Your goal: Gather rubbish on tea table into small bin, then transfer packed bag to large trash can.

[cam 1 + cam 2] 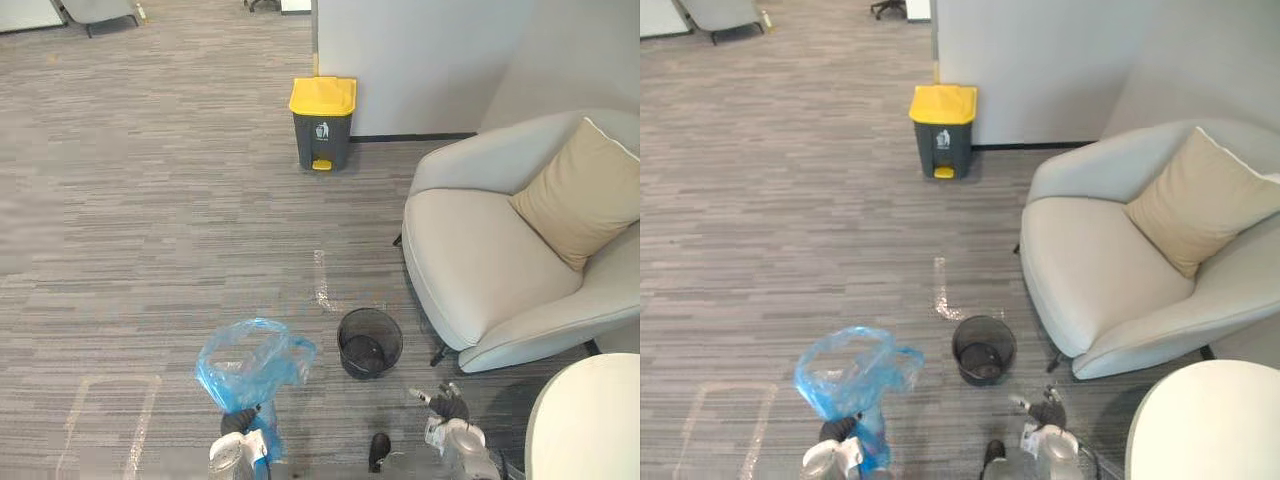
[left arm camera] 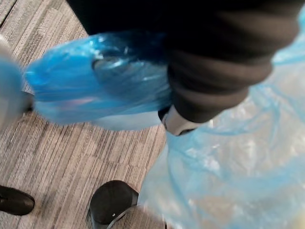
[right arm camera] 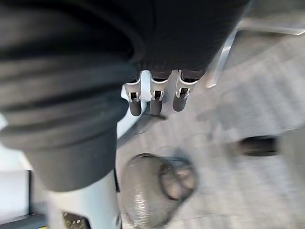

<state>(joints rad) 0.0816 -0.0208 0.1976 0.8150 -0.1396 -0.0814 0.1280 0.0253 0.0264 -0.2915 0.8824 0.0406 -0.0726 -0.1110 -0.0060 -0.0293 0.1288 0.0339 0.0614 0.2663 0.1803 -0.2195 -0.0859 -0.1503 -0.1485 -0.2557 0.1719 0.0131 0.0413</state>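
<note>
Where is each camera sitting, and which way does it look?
Left eye view: on the head, looking down at the floor; left hand and right hand show low.
Right eye view: beside it, same look, same hands.
Left wrist view: left wrist, facing the blue bag past that hand.
Right wrist view: right wrist, facing the small mesh bin past open fingers.
Eye views share bag, bin, yellow-lidded trash can.

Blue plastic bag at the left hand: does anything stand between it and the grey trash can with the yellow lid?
Nothing visible does: bare carpet lies between the blue plastic bag and the grey yellow-lidded trash can. The black mesh bin stands right of that path, the pale armchair further right.
</note>
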